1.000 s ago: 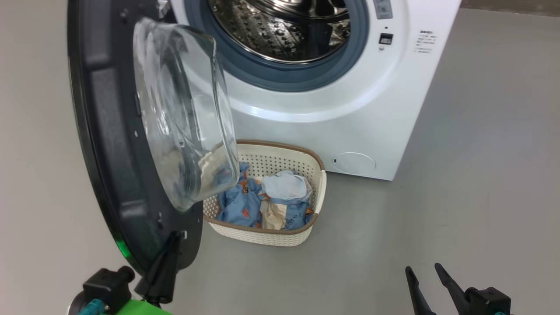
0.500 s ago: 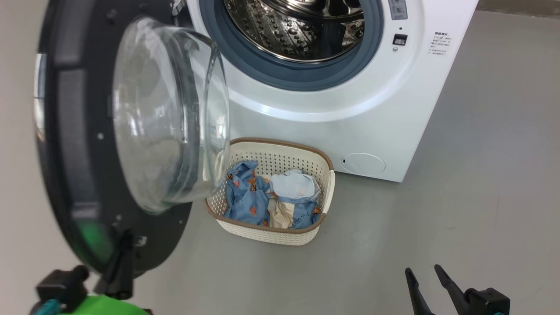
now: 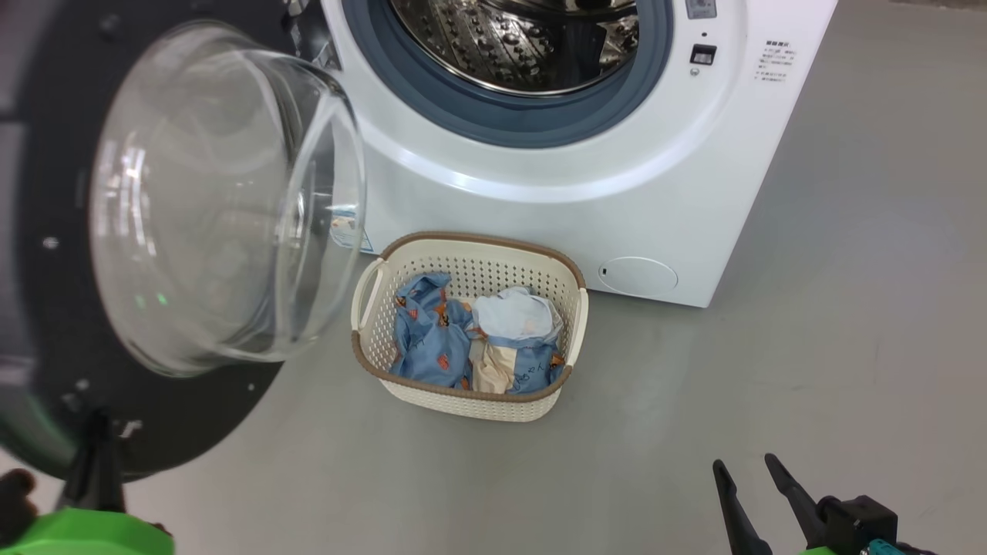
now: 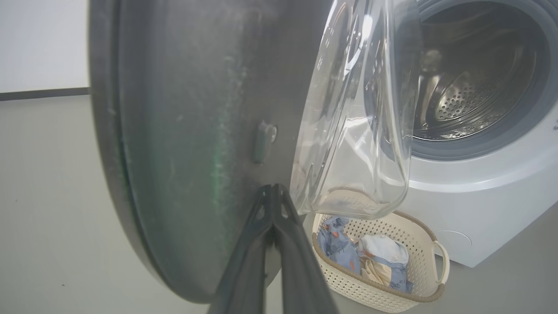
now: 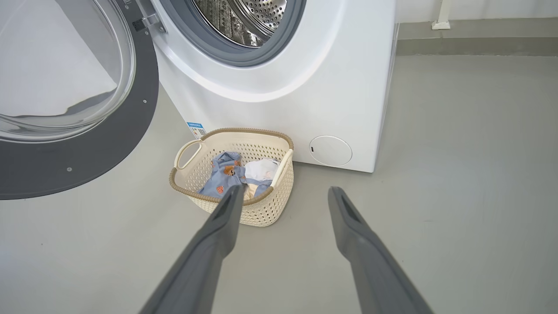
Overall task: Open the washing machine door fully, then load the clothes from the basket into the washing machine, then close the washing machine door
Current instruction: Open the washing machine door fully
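The washing machine (image 3: 617, 185) stands with its steel drum (image 3: 524, 38) exposed. Its door (image 3: 46, 324), a black rim around a bulging glass bowl (image 3: 224, 200), is swung wide to the left. My left gripper (image 3: 98, 422) is shut, its tips resting against the door's lower inner rim; the left wrist view shows the shut left gripper (image 4: 272, 188) on the door's black face (image 4: 174, 131). The cream basket (image 3: 463, 401) sits on the floor before the machine, holding the clothes (image 3: 432, 339), blue, white and cream. My right gripper (image 3: 744, 466) hangs open at the lower right, empty, well short of the basket (image 5: 261, 213).
Grey floor (image 3: 848, 308) spreads to the right of the machine and between the basket and my right gripper (image 5: 285, 189). A round white flap (image 3: 638, 275) sits low on the machine's front. A pale wall (image 4: 43, 43) rises behind the door.
The door has swung further open to the left, uncovering the whole basket. My left gripper went left with it, still shut. The right gripper has barely moved.
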Tool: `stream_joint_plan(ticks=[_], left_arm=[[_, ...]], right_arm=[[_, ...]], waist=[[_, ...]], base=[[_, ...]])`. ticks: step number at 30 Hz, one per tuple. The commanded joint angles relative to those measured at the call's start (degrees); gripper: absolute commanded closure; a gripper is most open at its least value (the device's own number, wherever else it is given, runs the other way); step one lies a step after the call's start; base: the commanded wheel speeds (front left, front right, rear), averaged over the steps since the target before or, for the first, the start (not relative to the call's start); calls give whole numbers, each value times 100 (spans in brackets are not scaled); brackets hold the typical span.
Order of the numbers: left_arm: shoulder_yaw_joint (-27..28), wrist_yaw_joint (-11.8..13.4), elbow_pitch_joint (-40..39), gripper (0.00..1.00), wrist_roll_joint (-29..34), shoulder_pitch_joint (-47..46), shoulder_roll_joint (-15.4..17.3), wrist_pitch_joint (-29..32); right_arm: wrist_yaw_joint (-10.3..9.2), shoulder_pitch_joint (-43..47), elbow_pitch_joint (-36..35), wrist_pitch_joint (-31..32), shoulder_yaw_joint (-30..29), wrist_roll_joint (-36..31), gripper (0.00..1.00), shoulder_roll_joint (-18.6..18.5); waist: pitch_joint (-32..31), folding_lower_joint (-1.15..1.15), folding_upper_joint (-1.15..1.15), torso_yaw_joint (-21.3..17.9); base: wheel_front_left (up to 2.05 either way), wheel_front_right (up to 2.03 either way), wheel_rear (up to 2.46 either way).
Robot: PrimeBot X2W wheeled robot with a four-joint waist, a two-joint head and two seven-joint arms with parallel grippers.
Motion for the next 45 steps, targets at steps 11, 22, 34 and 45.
stream_joint_plan(ticks=[11,22,34,45], left_arm=[[853,-88,968,100,-195,-883,546,-204],[1493,-341,1889,100,-102,-1479,783,-235],[2000,-652,2300,100,407,-1723,673,-236],[2053,-916,1839,100,912,-1573,309,-237]], right_arm=[[9,-324,-120,-70,128,-225,0,-41],[9,-455,-150,-57,96,-395,0,-41],[9,-466,-166,8,107,-397,0,-41],[9,-376,-107,-24,123,-228,0,-41]], waist=[[236,0,0,-93],[470,0,0,-174],[409,0,0,-264],[214,0,0,-363]], base=[[0,0,0],[0,0,0],[0,0,0],[0,0,0]])
